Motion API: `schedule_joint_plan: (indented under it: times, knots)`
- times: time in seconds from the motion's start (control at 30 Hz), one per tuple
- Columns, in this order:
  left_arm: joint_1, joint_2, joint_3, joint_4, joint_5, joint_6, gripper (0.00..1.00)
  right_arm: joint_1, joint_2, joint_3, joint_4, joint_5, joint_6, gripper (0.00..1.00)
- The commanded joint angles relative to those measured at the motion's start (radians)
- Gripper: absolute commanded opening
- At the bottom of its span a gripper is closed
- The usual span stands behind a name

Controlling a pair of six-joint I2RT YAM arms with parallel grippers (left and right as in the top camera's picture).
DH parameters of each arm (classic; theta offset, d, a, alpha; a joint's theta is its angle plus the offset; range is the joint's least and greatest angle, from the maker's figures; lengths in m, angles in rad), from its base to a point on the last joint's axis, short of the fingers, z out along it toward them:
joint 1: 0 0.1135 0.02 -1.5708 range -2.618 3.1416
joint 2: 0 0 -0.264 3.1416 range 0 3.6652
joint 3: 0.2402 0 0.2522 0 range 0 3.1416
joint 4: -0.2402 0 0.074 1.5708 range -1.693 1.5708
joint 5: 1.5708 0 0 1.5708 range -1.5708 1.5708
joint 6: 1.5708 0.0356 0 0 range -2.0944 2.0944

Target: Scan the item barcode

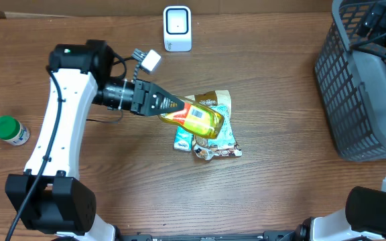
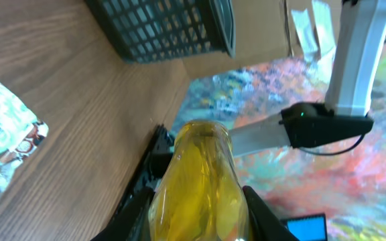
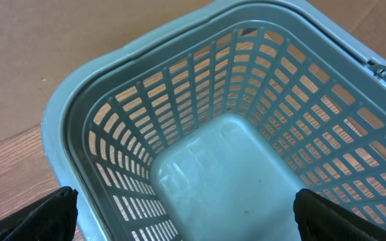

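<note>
I am gripping the yellow bottle [image 1: 200,119] by one end in my left jaws, which are closed narrow round it. I am holding it on its side over the pile of snack packets [image 1: 223,138] in the middle of the desk [image 1: 273,194], so the pick-up is looking done. The white scanner [image 1: 177,28] is sitting well apart at the far edge. Carrying the bottle there and showing its barcode is what is remaining. My right jaws are hanging wide and empty over the grey basket [image 3: 226,174].
</note>
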Motion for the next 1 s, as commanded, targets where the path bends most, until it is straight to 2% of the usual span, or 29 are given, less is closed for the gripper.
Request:
schedule_joint_plan:
  times: [0.0,0.3,0.97]
  knots:
    - [-0.044,0.0,-0.004,-0.005,0.005,0.004,0.04,0.0,-0.01,0.018,0.004,0.01,0.004,1.0]
    - [-0.145,0.0,-0.004,-0.005,-0.002,-0.035,0.04,0.0,-0.01,0.018,0.004,0.01,0.004,1.0]
    - [-0.148,-0.001,-0.004,-0.005,-0.005,-0.052,0.04,0.0,-0.01,0.018,0.004,0.01,0.004,1.0]
